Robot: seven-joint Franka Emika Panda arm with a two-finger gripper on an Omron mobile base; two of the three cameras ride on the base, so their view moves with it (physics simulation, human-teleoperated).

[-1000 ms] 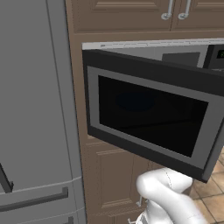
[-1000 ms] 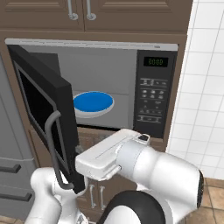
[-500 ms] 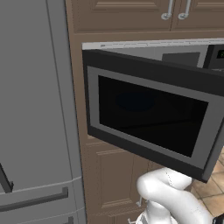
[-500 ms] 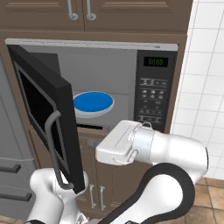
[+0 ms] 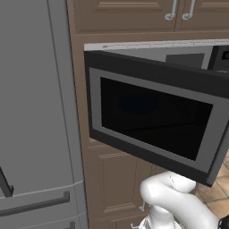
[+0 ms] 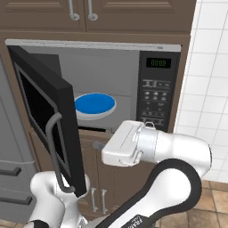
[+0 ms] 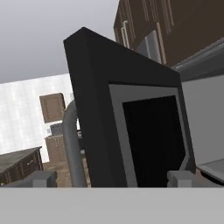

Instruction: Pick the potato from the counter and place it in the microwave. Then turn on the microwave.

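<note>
- The microwave (image 6: 95,91) sits built into brown cabinets (image 6: 98,13), its door (image 6: 46,118) swung wide open.
- A blue plate (image 6: 94,106) lies on the microwave floor.
- The gripper (image 7: 111,178), fingers spread, faces the door's free edge and grey handle (image 7: 72,144).
- A tall grey fridge (image 5: 36,116) stands left.

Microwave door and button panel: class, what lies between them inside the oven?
A blue plate on the cavity floor, seen in the right base view.
</note>
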